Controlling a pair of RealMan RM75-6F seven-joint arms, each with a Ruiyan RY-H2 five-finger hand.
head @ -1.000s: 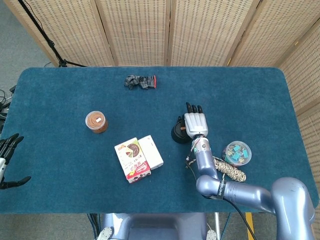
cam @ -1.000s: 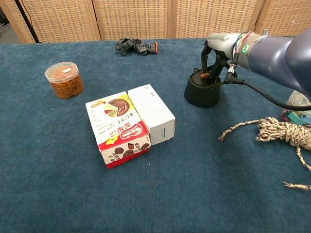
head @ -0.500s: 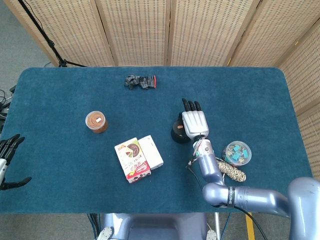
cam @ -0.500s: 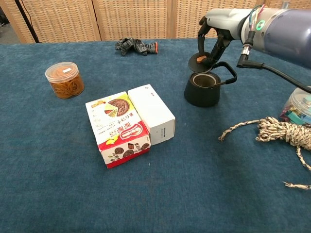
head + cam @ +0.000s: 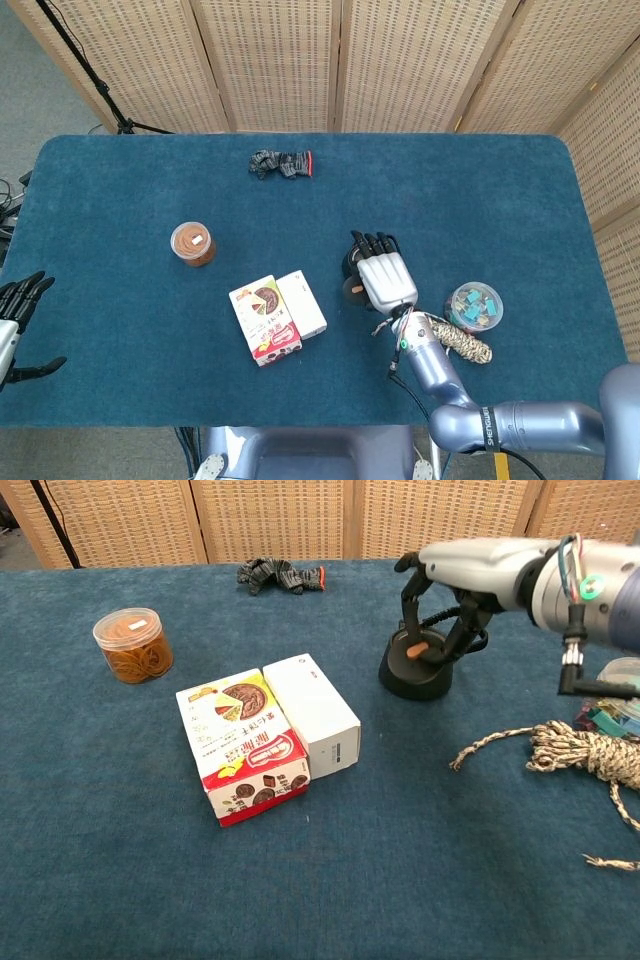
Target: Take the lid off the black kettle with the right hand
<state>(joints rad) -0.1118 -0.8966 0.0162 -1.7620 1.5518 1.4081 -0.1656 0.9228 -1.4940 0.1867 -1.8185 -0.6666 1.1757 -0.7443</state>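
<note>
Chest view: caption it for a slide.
Right hand holds the lid by its knob in front of the black kettle.

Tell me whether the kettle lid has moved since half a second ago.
Yes. The lid, held by the right robot hand, sits lower now, in front of the black kettle instead of above it.

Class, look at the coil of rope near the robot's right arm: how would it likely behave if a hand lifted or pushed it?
The rope would probably flop and sag, since loose strands already trail from the bundle. Pushed, it would likely drag and bunch on the blue cloth rather than slide or roll. It looks light and not fragile.
</note>
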